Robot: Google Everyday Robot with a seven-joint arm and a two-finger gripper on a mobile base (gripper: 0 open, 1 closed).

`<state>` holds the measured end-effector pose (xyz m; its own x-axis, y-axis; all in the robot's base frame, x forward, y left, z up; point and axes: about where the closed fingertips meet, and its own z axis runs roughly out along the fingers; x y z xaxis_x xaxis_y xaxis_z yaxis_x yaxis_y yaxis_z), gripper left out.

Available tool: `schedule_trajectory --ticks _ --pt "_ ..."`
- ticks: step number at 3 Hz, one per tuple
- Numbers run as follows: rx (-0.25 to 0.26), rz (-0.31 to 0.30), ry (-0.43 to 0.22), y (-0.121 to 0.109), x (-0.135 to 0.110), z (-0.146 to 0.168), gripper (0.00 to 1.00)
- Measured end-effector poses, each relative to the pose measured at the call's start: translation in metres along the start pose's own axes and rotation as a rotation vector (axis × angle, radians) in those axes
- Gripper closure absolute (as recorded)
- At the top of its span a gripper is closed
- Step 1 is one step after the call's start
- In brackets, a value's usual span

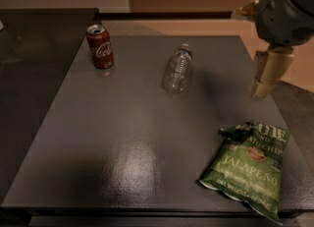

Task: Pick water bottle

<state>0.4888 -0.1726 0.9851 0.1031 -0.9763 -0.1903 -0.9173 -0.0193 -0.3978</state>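
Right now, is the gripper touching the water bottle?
No, the gripper hangs by the right edge of the table, well apart from the water bottle.

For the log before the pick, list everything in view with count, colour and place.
water bottle: one, clear with a pale cap, rear centre of the table
soda can: one, red, rear left, apart from the bottle
chip bag: one, green, front right, lying flat
table: one, dark grey, fills most of the view
arm: one, grey, upper right
tool: one, beige, hanging by the table's right edge, away from the bottle
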Motion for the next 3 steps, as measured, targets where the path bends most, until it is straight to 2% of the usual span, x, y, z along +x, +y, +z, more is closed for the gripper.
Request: schedule_trajectory --ticks 2,3 --pt "0.057 -0.322 -0.004 -0.058 -0.026 0.045 0.00" --pt "0.079 -0.504 0.002 -0.083 -0.035 0.071 0.00"
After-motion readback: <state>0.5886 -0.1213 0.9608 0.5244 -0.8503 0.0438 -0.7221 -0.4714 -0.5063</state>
